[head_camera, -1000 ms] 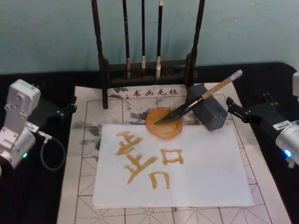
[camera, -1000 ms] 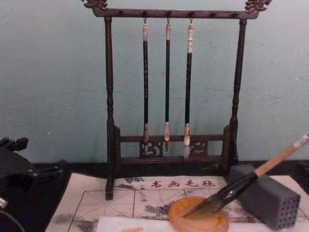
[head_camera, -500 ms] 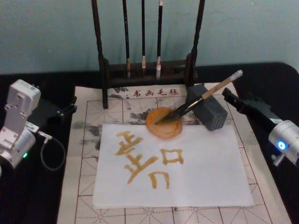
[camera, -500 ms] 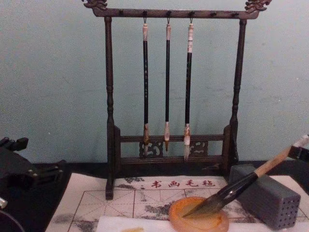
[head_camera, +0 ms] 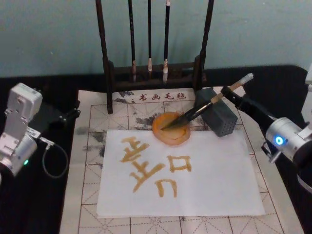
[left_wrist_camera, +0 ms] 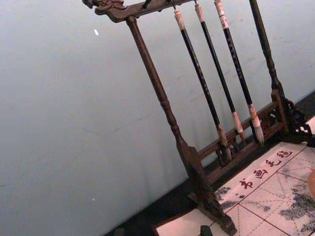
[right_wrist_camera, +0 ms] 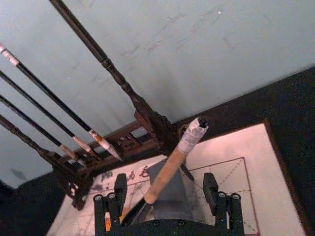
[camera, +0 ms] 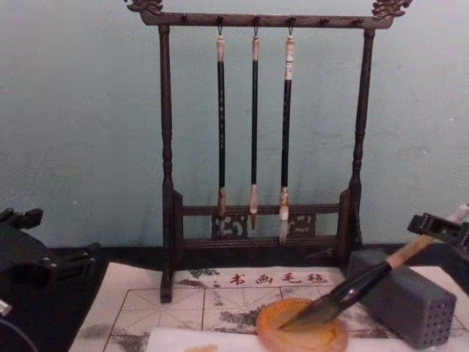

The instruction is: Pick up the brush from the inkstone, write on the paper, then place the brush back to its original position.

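The brush (head_camera: 204, 107) lies slanted, its dark bristles in the orange inkstone (head_camera: 170, 129) and its tan handle propped on a grey block (head_camera: 220, 120). My right gripper (head_camera: 229, 93) is open and straddles the upper handle near the whitish taped end. In the right wrist view the handle (right_wrist_camera: 170, 167) runs between the two fingers (right_wrist_camera: 120, 189) without being clamped. The white paper (head_camera: 209, 180) lies in front of the inkstone and bears amber characters. My left gripper (head_camera: 72, 112) rests open at the left, off the mat. The chest view shows the brush (camera: 352, 288), the inkstone (camera: 300, 334) and the right gripper (camera: 438, 229).
A dark wooden rack (head_camera: 153, 73) with three thin hanging brushes stands behind the inkstone. The grey block with small holes (camera: 410, 304) sits right of the dish. A gridded felt mat (head_camera: 87, 161) lies under the paper on a black tabletop.
My right gripper has moved in from the right edge toward the brush and now sits around its upper handle. Brush, inkstone and left arm have not moved.
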Controlling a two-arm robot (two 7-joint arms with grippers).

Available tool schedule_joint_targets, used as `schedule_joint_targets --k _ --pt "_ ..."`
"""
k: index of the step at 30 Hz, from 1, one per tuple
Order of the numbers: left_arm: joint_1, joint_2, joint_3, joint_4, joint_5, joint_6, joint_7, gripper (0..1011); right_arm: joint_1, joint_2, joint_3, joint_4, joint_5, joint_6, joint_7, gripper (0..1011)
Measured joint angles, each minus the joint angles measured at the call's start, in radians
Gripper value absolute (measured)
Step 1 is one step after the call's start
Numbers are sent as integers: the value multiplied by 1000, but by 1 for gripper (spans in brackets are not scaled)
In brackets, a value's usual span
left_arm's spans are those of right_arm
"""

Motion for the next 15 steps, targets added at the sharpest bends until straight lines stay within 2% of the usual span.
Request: schedule_joint_targets --k 13,15 --pt "0 0 0 0 0 0 0 1001 56 -52 14 68 129 43 -30 1003" --pt "0 0 0 0 0 0 0 1001 58 -54 15 70 136 45 -33 1002"
